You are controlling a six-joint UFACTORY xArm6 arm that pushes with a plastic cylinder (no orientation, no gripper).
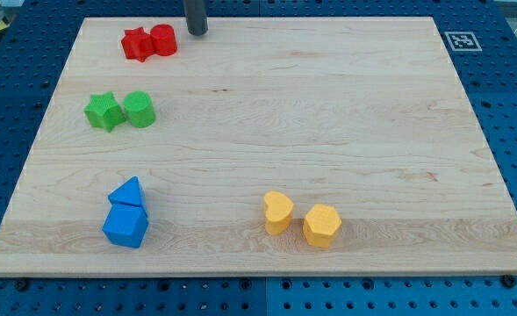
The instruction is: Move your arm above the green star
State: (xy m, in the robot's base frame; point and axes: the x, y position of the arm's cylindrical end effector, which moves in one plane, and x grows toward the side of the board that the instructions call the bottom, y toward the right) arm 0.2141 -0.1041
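Note:
The green star point(104, 111) lies at the view's left on the wooden board point(328, 114), touching a green round block point(140, 109) on its right. My tip point(197, 32) is a dark rod at the view's top, just right of two red blocks. It stands well above and to the right of the green star in the view, with the red blocks between them.
A red star point(137, 43) and a red round block point(162, 39) touch at the top left. Two blue blocks point(126, 215) sit at the bottom left. Two yellow blocks point(278, 211) point(322, 226) sit at the bottom middle. A marker tag point(462, 40) is at the top right corner.

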